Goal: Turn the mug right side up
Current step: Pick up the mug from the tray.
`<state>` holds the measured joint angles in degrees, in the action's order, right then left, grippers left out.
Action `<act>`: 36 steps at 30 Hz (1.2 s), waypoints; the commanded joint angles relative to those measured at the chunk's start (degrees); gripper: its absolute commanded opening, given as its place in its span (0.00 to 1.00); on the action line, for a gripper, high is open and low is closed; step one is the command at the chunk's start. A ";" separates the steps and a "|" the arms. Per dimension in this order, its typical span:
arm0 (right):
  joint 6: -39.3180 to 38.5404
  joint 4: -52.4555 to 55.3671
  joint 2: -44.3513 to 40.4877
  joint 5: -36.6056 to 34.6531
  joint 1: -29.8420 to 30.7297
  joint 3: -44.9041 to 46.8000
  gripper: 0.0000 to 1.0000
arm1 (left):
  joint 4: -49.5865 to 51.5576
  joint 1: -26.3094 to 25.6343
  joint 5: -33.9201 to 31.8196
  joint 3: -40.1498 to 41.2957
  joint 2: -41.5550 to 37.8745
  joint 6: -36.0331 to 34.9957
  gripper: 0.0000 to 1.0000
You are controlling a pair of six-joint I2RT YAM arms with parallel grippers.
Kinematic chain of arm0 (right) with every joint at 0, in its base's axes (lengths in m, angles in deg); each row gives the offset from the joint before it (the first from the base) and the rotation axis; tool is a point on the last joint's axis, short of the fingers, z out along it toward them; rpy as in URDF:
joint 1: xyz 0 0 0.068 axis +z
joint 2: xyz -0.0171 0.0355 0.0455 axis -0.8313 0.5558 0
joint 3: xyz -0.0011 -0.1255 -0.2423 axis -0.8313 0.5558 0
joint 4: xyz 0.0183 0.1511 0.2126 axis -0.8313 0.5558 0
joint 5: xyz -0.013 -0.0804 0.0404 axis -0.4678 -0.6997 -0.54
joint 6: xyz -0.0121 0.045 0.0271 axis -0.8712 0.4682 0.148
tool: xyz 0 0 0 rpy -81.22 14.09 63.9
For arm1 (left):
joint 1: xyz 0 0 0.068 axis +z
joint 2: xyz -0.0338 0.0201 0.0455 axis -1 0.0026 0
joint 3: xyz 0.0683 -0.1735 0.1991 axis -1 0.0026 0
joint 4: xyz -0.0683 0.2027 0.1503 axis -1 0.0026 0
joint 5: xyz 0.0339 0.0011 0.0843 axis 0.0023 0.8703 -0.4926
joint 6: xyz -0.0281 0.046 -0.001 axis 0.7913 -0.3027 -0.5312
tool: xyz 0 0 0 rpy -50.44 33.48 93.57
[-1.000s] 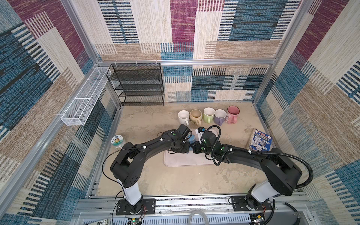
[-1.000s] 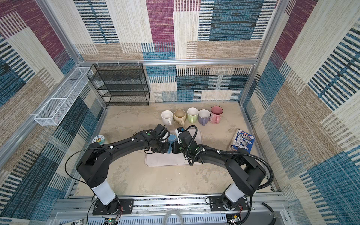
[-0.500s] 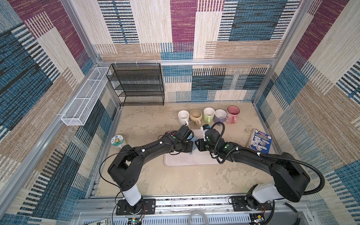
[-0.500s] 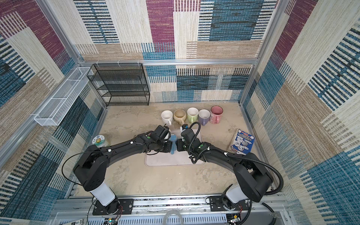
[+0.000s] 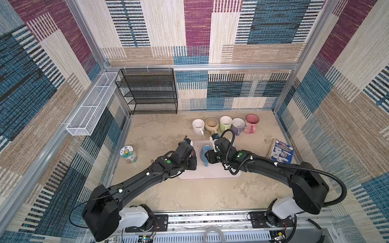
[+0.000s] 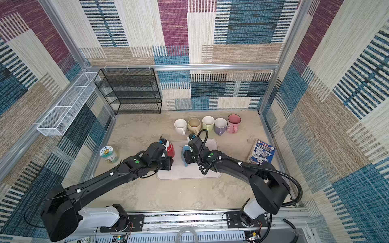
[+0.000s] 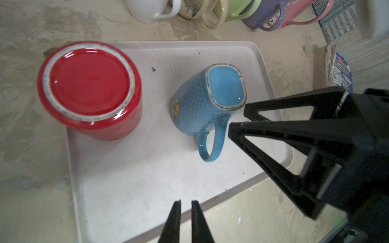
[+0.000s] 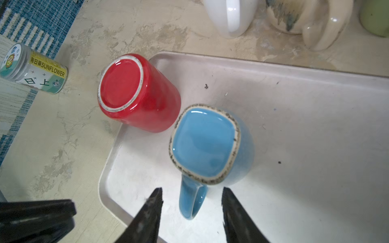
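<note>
The blue mug (image 8: 205, 143) stands upside down on the pale tray (image 8: 294, 147), with its squarish base up and its rim on the tray. The tray lies about in the middle of the surface (image 5: 160, 195). The mug's handle points toward the front edge of the surface, to the side of the right arm.

The right fingers (image 8: 145, 214) are spread wide, one on each side of this handle. They do not touch it and they hold nothing. The left fingers (image 7: 174, 221) hang over the front part of the tray with only a narrow gap between them, and nothing is in this gap.

A red mug (image 8: 126, 88) is also upside down. It stands at the tray's back-left corner, just beside the blue mug but apart from it. In a top view the left arm hides most of it.

Near the back edge, on the right half, five upright mugs stand close together in one row: white (image 5: 198, 126), beige (image 5: 211, 125), green (image 5: 225, 123), purple (image 5: 237, 125) and pink (image 5: 252, 123). A jar with a sunflower label (image 5: 128, 154) stands near the left edge. A blue printed packet (image 5: 281, 151) lies near the right edge. A black wire shelf (image 5: 149, 92) stands in the back-left corner.
</note>
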<state>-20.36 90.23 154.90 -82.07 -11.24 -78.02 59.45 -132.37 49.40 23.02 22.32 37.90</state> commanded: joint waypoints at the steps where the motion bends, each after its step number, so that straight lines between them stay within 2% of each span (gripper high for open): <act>1: 2.31 1.66 1.56 -2.61 1.13 -1.40 0.48 | 0.46 0.08 -3.31 2.41 -2.97 0.77 0.19; 13: 5.38 7.27 8.97 -8.92 1.76 -5.22 0.45 | -1.54 0.14 -3.43 8.67 -7.88 0.66 0.21; 20: 3.76 10.58 10.16 -10.23 1.76 -7.74 0.37 | -2.87 0.25 -3.43 10.24 -8.88 0.37 0.22; 29: 1.34 14.33 13.77 -11.60 1.64 -12.89 0.37 | -4.13 0.43 -2.84 11.16 -8.58 0.69 0.22; 33: 1.09 14.57 15.43 -11.25 1.69 -13.71 0.33 | -4.29 0.51 -2.79 11.51 -8.55 0.81 0.22; 36: 0.90 14.44 15.58 -11.41 1.68 -14.10 0.27 | -4.31 0.62 -2.97 11.61 -8.71 0.75 0.22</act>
<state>-19.01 104.65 170.33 -92.45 -9.49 -91.52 56.34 -131.87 46.63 34.47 13.73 38.07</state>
